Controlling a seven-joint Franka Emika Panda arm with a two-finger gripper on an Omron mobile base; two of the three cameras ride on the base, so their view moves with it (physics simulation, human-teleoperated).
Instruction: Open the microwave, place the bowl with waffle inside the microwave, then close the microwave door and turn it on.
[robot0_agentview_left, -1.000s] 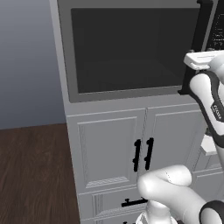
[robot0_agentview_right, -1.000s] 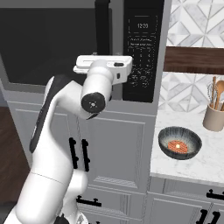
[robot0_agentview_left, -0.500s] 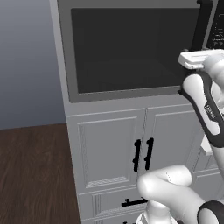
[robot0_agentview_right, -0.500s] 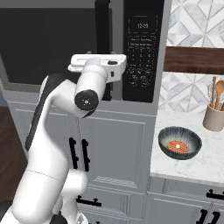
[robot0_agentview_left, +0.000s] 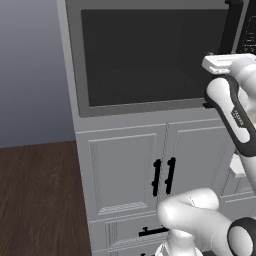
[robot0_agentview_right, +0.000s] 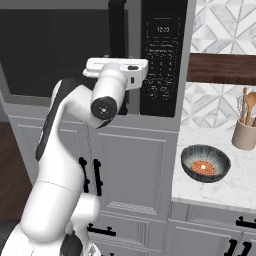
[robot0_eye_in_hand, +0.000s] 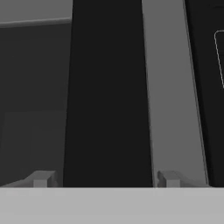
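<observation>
black bar handle (robot0_eye_in_hand: 107, 100) fills gap between tool (robot0_eye_in_hand: 105, 179) tips, door (robot0_agentview_left: 150, 55) shut behind

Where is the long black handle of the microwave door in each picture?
Left base view: the handle is at the top right, above the arm's wrist.
Right base view: top middle, left of the black button panel.
Hand view: the wide black bar down the middle, between the fingertips.
Shared landmark: the button panel beside the handle.

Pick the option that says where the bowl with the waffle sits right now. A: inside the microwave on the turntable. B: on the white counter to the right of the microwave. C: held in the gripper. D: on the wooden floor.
B: in the right base view the bowl rests on the white counter, right of the microwave, whose microwave door is shut.
</observation>
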